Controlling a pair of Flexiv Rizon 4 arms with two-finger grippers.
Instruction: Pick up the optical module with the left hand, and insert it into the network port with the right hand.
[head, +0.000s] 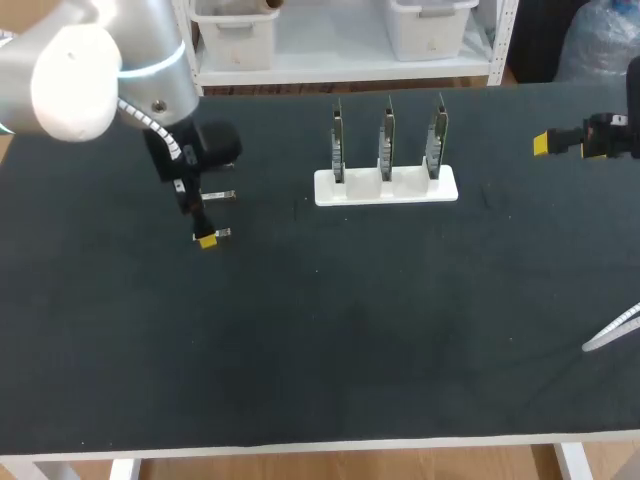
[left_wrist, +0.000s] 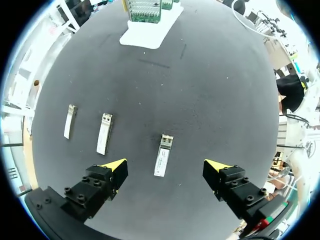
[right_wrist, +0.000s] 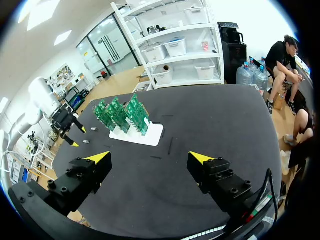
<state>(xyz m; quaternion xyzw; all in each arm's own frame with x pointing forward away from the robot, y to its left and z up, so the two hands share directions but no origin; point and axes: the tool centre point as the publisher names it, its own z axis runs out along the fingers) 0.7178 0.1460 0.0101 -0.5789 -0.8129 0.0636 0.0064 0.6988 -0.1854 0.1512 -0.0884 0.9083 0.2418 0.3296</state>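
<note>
Three silver optical modules lie in a row on the dark table. One module (left_wrist: 163, 155) lies on the mat below the gap of my left gripper (left_wrist: 166, 170), whose fingers stand open above it without touching. The other two modules (left_wrist: 104, 133) (left_wrist: 70, 121) lie beyond one finger. In the head view the left gripper (head: 200, 225) hangs over the table's left part, with two modules (head: 218, 195) (head: 222, 233) showing beside it. A white stand (head: 386, 187) holds three upright green port boards (head: 386, 140). My right gripper (head: 565, 143) is open and empty at the far right, also seen as (right_wrist: 150, 159).
The stand (left_wrist: 150, 32) with its boards sits well ahead of the left gripper, across bare mat. From the right wrist, the boards (right_wrist: 122, 114) are ahead and to one side. A thin pale strip (head: 610, 330) comes in over the table's right edge.
</note>
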